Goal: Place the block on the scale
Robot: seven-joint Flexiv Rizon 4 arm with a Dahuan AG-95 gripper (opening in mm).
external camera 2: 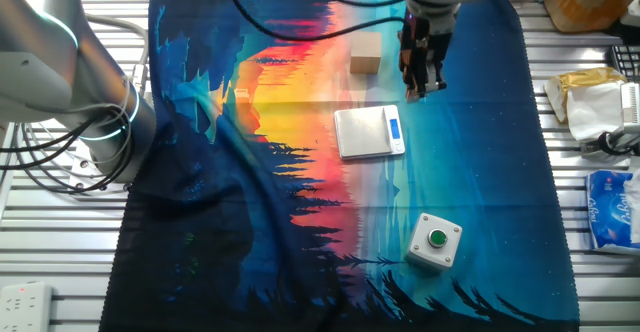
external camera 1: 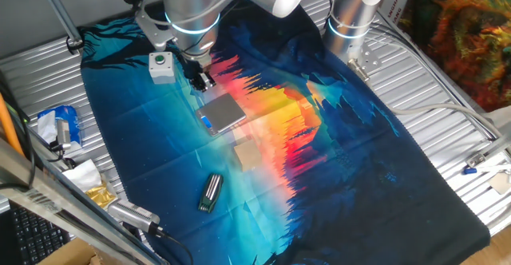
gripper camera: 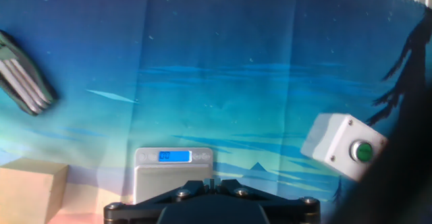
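Note:
The block (external camera 1: pixel 248 155) is a small pale tan wooden cube that sits on the printed cloth, apart from the scale; it also shows in the other fixed view (external camera 2: pixel 365 52) and at the lower left of the hand view (gripper camera: pixel 27 191). The scale (external camera 1: pixel 222 113) is a flat silver-grey square with a blue strip; it also shows in the other fixed view (external camera 2: pixel 368 132) and in the hand view (gripper camera: pixel 173 173), where its display is lit. Nothing lies on its plate. My gripper (external camera 1: pixel 200 78) hovers above the cloth beside the scale, between it and the white box. It also shows in the other fixed view (external camera 2: pixel 420 77) and in the hand view (gripper camera: pixel 212 182). Its jaws are shut and hold nothing.
A white box with a green button (external camera 1: pixel 161 67) stands near the gripper and also shows in the other fixed view (external camera 2: pixel 435 240) and in the hand view (gripper camera: pixel 344 148). A dark green multi-tool with silver strips lies at the cloth's near side. Packets and cables lie off the cloth's edges (external camera 1: pixel 60 129).

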